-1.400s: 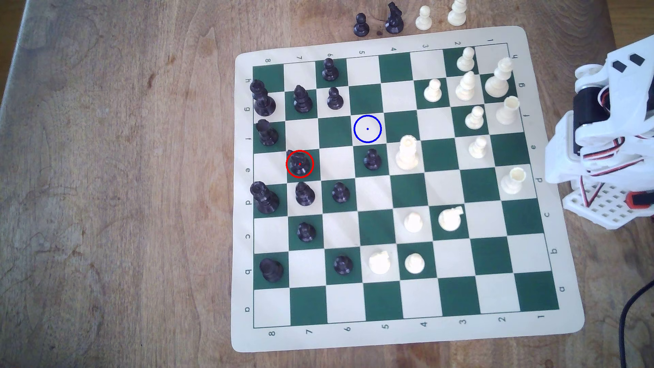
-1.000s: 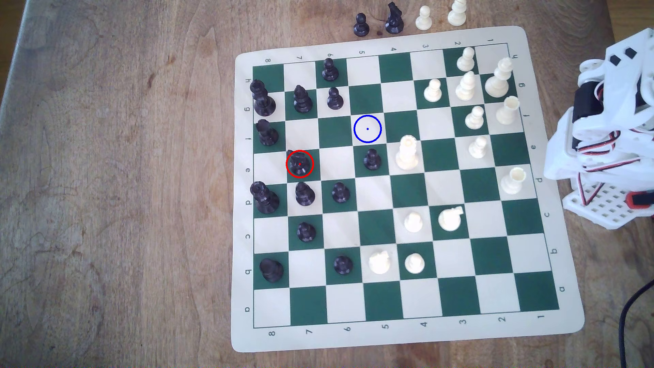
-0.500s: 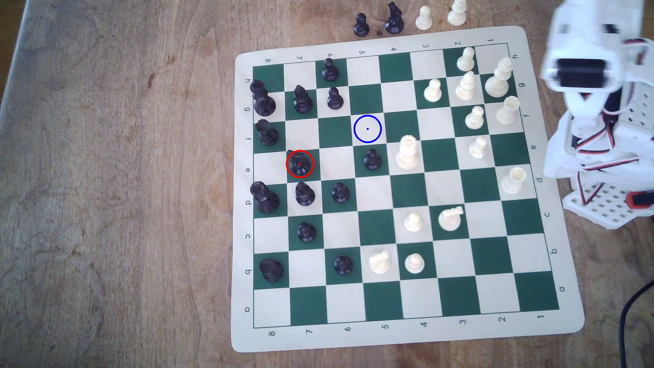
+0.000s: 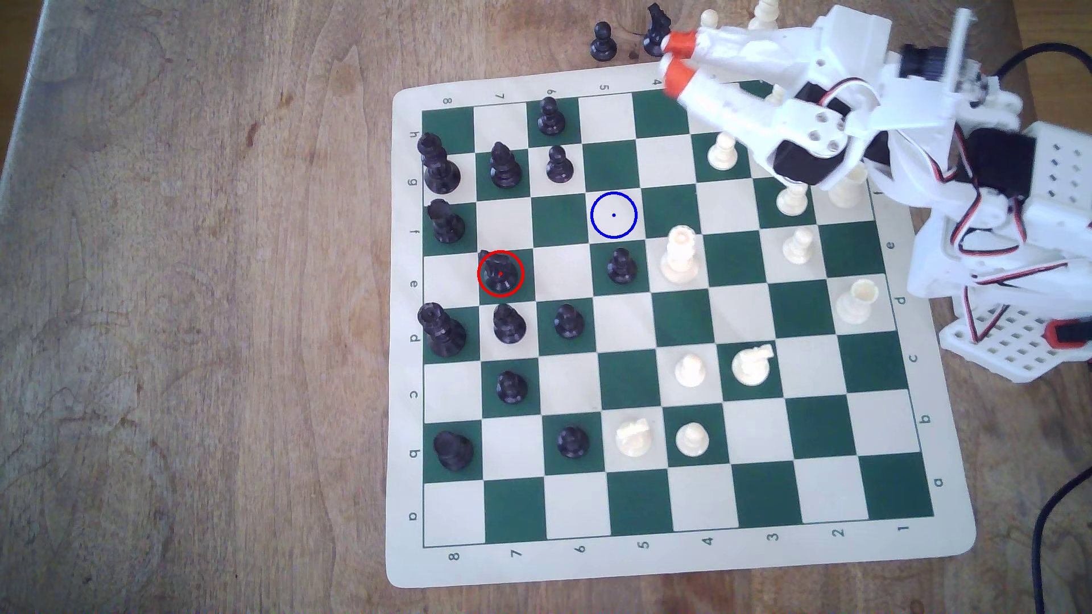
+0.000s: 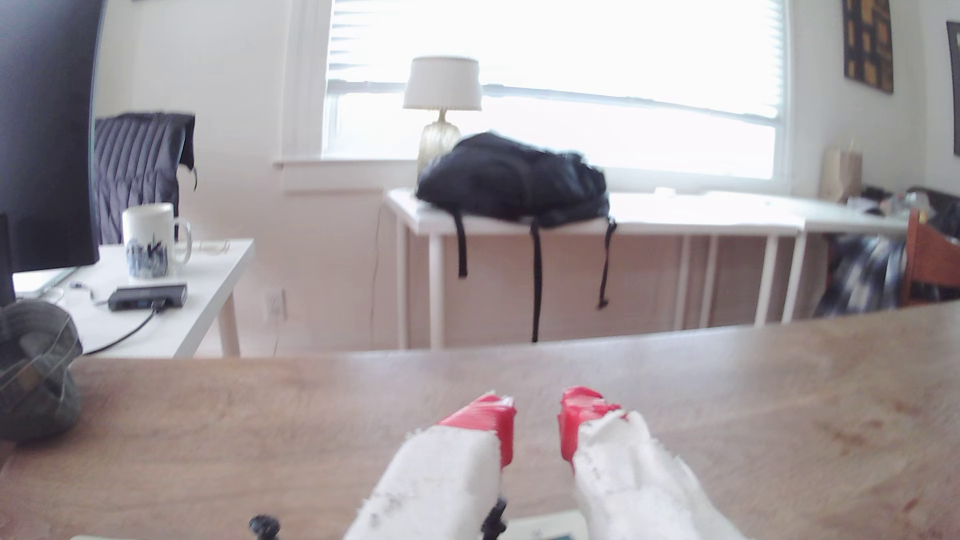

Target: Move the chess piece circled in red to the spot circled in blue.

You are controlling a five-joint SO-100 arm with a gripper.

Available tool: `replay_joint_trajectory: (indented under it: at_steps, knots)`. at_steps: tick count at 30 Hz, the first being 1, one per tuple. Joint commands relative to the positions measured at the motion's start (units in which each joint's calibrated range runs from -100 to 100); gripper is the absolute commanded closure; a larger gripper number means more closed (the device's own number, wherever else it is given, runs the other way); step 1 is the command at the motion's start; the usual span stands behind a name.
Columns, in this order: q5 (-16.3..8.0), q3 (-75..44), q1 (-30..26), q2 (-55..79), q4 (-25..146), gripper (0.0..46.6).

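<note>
- The black knight (image 4: 500, 275) stands upright on its round base on a dark green square ringed in red, in the column marked 7, toward the exterior view's left side of the chess board (image 4: 408, 354). Which way its head faces is too small to tell.
- The blue-circled cream square (image 4: 613, 215) lies up and to the exterior view's right of the knight, bare, with a black pawn (image 4: 621, 265) on the green square just below it and a tall white piece (image 4: 679, 254) one square further right.
- Around the knight: a black piece (image 4: 508, 323) sits just below it, another black piece (image 4: 445, 222) up to its left; the cream squares beside it to the left and right are free.
- The gripper (image 4: 673, 56) hovers above the board's upper edge near the column marked 4, well apart from the knight. Its orange-tipped fingers (image 4: 679, 74) are slightly parted with nothing between them; in the wrist view the gripper (image 5: 537, 415) shows a clear gap over the wooden table (image 5: 260, 415).
- Two black and two white pieces stand off the board along its upper edge, beside the gripper.
</note>
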Motion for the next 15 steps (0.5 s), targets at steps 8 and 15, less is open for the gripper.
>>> replay_joint_trajectory:
  at_steps: [8, 15]
  knots:
    - [-4.64, -50.34, -4.25, 45.10, 28.11, 40.9]
    - [-6.79, -64.94, -4.64, 61.90, 35.56, 40.0]
